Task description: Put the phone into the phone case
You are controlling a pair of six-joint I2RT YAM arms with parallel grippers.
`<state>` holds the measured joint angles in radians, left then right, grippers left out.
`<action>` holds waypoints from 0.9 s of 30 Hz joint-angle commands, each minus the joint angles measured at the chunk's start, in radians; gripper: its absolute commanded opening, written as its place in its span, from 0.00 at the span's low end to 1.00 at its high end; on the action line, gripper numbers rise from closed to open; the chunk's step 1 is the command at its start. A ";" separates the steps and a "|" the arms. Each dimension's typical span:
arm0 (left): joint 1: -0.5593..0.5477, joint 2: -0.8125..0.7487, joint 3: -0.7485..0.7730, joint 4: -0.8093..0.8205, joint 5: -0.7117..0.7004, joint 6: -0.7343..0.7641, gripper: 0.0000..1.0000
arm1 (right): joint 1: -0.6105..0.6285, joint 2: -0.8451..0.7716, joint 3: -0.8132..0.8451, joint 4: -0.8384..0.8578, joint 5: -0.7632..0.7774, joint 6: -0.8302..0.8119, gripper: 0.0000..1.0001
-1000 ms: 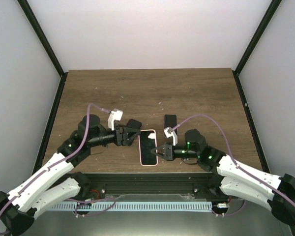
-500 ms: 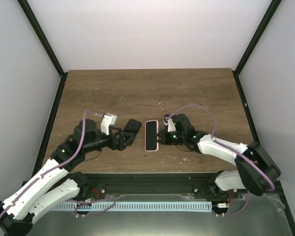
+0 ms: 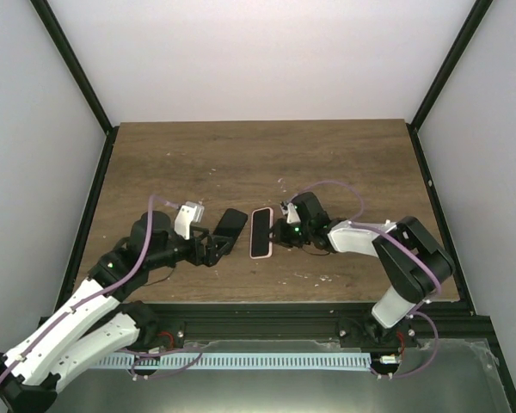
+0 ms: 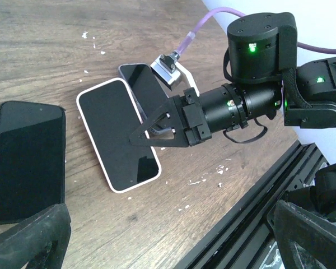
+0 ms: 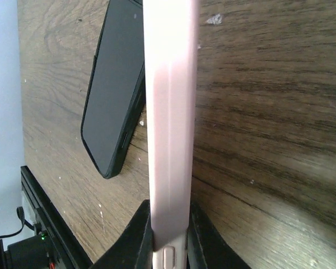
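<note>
- The left gripper (image 3: 217,247), left of the frame's centre, is spread wide and holds nothing.
- The right gripper (image 4: 139,137) pinches the pink case (image 3: 260,232) at mid-frame.
- The black phone (image 3: 230,225) lies flat just left of the case.

A brown wooden table (image 3: 241,155) is enclosed by white walls (image 3: 241,52); white specks (image 4: 84,35) are scattered on it.

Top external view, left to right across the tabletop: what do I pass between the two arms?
Open left end effector → black phone → pink-cased phone → right end effector, clamped on the pink-cased phone's edge.
</note>
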<state>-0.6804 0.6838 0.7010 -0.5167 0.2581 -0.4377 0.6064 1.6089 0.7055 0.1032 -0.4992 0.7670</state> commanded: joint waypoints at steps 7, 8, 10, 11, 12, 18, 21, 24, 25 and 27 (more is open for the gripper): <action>0.001 -0.014 -0.003 -0.047 -0.098 -0.008 1.00 | -0.013 0.069 0.057 0.026 0.024 0.041 0.20; 0.000 -0.014 0.000 -0.058 -0.107 -0.010 1.00 | -0.014 0.055 0.052 0.026 0.030 0.047 0.22; -0.001 -0.014 0.001 -0.061 -0.110 -0.014 1.00 | -0.015 0.025 0.042 0.019 0.046 0.054 0.27; 0.000 -0.015 0.000 -0.060 -0.113 -0.018 1.00 | -0.013 0.011 0.041 0.010 0.054 0.054 0.32; 0.000 -0.016 -0.001 -0.060 -0.119 -0.024 1.00 | -0.014 -0.002 0.041 -0.005 0.064 0.053 0.36; 0.001 -0.021 -0.003 -0.057 -0.142 -0.052 1.00 | -0.015 -0.102 0.036 -0.091 0.086 0.032 0.66; 0.000 -0.030 0.015 -0.077 -0.180 -0.070 1.00 | -0.015 -0.183 0.015 -0.119 0.085 0.014 0.82; 0.001 -0.051 0.026 -0.095 -0.245 -0.102 1.00 | -0.014 -0.289 0.001 -0.177 0.110 -0.006 1.00; 0.001 -0.057 0.026 -0.097 -0.269 -0.117 1.00 | -0.014 -0.325 -0.001 -0.208 0.121 -0.015 1.00; 0.000 -0.065 0.030 -0.104 -0.306 -0.136 1.00 | -0.014 -0.405 0.004 -0.263 0.154 -0.038 1.00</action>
<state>-0.6804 0.6418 0.7013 -0.5953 0.0494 -0.5220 0.5968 1.3266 0.7078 -0.0410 -0.4065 0.7773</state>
